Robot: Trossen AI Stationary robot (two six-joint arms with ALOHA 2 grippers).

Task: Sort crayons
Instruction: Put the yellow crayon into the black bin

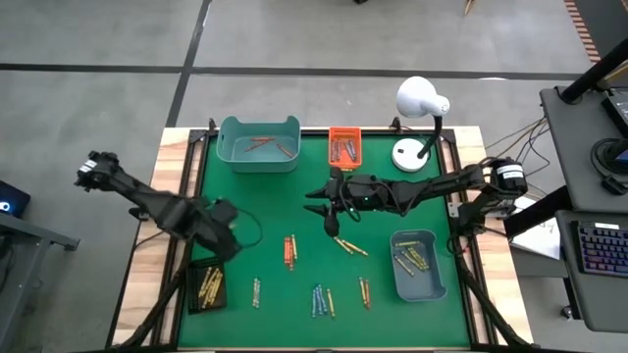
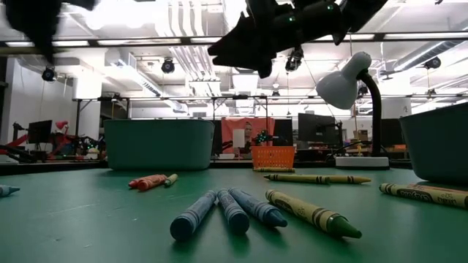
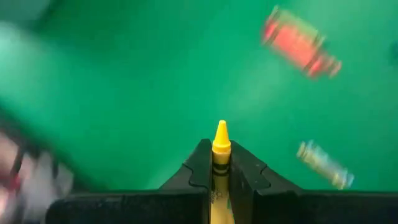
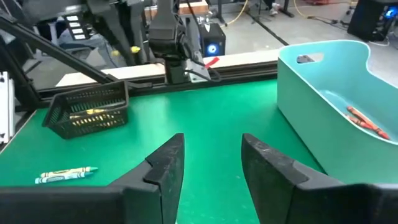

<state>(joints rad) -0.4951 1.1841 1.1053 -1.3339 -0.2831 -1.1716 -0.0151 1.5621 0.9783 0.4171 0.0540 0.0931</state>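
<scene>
The left gripper (image 3: 214, 177) hangs over the left side of the green felt-covered worktop (image 1: 265, 216), its fingers clamped on a yellow wax crayon (image 3: 221, 149) whose tip pokes out between them — just above the black mesh tray (image 1: 205, 286) of yellow crayons. The right gripper (image 4: 211, 162) hovers mid-worktop with its fingers spread apart and nothing between them. Loose crayons lie scattered along the near half: an orange-red pair (image 1: 290, 251), blue ones (image 2: 219, 210), and greenish ones (image 1: 349, 246). More sit in the two teal plastic bins (image 1: 259, 143) and the small orange basket (image 1: 344, 145).
</scene>
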